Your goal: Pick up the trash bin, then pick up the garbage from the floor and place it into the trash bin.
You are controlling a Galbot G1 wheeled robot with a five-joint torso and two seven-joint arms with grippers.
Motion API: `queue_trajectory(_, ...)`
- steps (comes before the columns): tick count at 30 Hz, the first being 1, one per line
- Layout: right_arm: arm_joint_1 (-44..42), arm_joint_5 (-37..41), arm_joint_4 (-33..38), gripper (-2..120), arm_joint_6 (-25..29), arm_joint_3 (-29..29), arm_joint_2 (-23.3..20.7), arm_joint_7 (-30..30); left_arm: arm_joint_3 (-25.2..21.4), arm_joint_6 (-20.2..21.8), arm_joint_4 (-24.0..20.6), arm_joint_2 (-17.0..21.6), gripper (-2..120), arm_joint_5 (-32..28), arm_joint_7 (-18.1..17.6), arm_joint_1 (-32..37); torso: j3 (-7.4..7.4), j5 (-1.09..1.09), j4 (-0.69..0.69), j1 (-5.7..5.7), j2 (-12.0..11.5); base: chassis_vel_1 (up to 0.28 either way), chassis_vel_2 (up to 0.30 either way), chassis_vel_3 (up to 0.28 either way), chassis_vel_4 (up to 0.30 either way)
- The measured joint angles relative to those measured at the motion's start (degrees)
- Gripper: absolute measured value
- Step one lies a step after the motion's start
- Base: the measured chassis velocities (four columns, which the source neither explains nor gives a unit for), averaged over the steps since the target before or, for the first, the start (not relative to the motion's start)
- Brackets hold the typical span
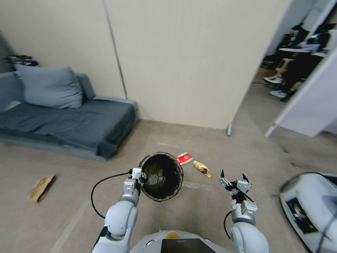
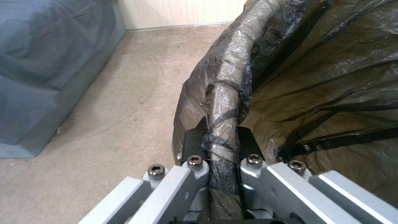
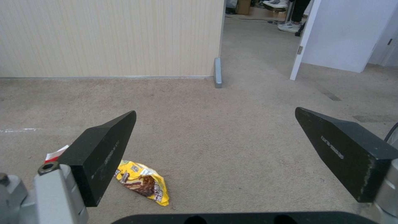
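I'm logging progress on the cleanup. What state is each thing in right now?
Round trash bin with dark bag liner: held by its rim, clear of the floor.
Left gripper: shut on the bin's rim.
Right gripper: open, empty.
Yellow snack wrapper: lying on the carpet.
Red-and-white packet: on the carpet.
Crumpled brown paper bag: on the carpet.

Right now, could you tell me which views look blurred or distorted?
Head view: wide-angle bending at the edges, white machine smeared; bin sharp. Left wrist view: bin rim crisp, sofa soft. Right wrist view: yellow wrapper clear.
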Motion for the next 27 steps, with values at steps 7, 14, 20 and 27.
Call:
queue_trajectory(7,-0.22,0.02,0.09,100,-0.40,0.46,0.00,0.12,-0.95,0.00,-0.04,-0.18,2,0.01,-0.11,0.00,0.00,0.00,-0.02,0.00,0.00,0.000,0.000,0.000,0.000)
queue_trajectory(14,-0.47,0.07,0.23,100,-0.71,0.71,0.00,0.26,-3.17,-0.61,-0.27,-0.84,2,0.40,-0.21,0.39,0.00,0.00,-0.02,0.00,0.00,0.000,0.000,0.000,0.000)
queue_trajectory(20,-0.55,0.26,0.23,100,-0.72,0.88,0.00,0.36,-6.22,-0.97,-1.55,-1.45,2,0.23,-0.16,1.66,0.00,-0.01,-0.02,0.00,0.00,0.000,0.000,0.000,0.000)
queue_trajectory(27,-0.62,0.48,0.23,100,-0.69,1.03,0.00,0.44,-9.40,-1.01,-2.81,-1.52,2,-1.16,0.37,2.96,0.00,-0.01,-0.02,0.00,0.00,0.000,0.000,0.000,0.000)
